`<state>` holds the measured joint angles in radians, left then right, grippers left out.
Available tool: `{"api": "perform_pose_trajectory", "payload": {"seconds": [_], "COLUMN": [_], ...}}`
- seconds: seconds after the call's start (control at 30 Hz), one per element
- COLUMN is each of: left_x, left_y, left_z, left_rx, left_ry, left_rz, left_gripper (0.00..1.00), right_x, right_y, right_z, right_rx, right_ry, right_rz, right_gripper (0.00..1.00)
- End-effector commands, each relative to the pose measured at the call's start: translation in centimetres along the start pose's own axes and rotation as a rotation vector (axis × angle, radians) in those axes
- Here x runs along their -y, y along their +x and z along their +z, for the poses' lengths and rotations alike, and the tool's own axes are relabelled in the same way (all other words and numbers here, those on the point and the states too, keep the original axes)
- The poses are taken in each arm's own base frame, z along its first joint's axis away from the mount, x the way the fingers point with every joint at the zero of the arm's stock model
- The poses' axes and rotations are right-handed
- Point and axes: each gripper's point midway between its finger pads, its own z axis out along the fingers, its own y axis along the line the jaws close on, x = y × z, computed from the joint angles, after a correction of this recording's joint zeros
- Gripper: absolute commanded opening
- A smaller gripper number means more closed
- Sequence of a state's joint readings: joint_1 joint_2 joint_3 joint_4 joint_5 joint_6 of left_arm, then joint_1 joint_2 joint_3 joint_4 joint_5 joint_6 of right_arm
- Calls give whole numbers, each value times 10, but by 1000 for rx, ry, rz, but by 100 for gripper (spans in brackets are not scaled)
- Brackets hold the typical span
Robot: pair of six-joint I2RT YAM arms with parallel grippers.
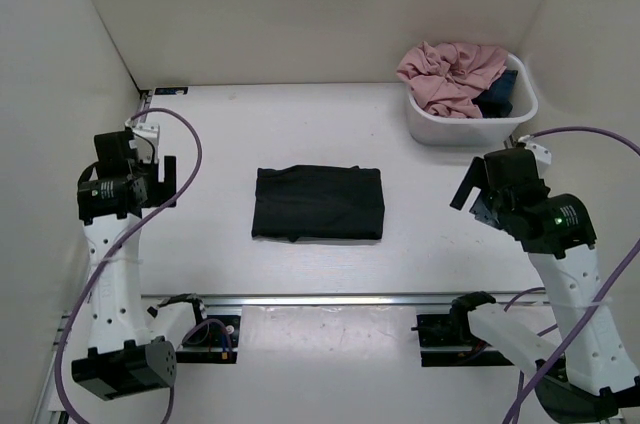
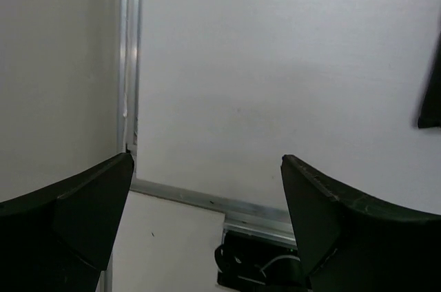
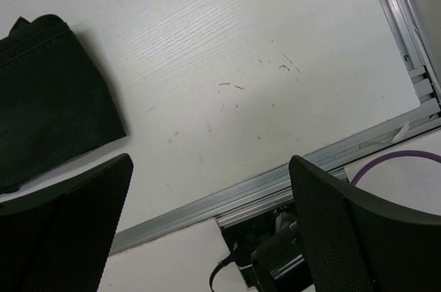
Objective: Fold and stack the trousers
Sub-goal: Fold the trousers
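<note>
The black trousers (image 1: 318, 203) lie folded into a neat rectangle in the middle of the table, and a corner of them shows at the left of the right wrist view (image 3: 48, 99). My left gripper (image 1: 160, 172) hangs at the far left of the table, well away from the cloth, open and empty; between its fingers (image 2: 207, 195) bare table and the rail show. To the right of the trousers my right gripper (image 1: 467, 189) is raised and apart from them, its jaws (image 3: 210, 195) wide open and empty.
A white tub (image 1: 470, 124) stands at the back right with a pink garment (image 1: 450, 72) and a small dark blue garment (image 1: 498, 94) in it. A metal rail (image 1: 330, 297) crosses the near side of the table. White walls close the left, back and right.
</note>
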<state>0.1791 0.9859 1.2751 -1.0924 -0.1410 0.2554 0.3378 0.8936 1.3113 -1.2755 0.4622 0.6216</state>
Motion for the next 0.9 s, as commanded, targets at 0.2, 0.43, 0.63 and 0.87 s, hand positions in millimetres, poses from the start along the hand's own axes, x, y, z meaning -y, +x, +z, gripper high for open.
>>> {"api": "perform_pose_trajectory", "payload": {"seconds": [0.2, 0.43, 0.63, 0.87], "left_x": [5, 6, 7, 6], "left_y": [3, 2, 1, -6], "left_z": [-7, -11, -11, -16], "left_rx": [-22, -20, -18, -1], "left_ry": [55, 64, 73, 78], "left_rz": [-82, -82, -82, -83], "left_gripper": [100, 100, 100, 100], "right_x": [10, 11, 11, 13], "right_y": [-4, -4, -6, -10], "right_z": [-9, -8, -10, -11], "right_rx": [29, 47, 53, 80], "right_ry": [24, 23, 18, 23], "right_rz": [-3, 4, 8, 16], "right_gripper": [99, 99, 99, 99]}}
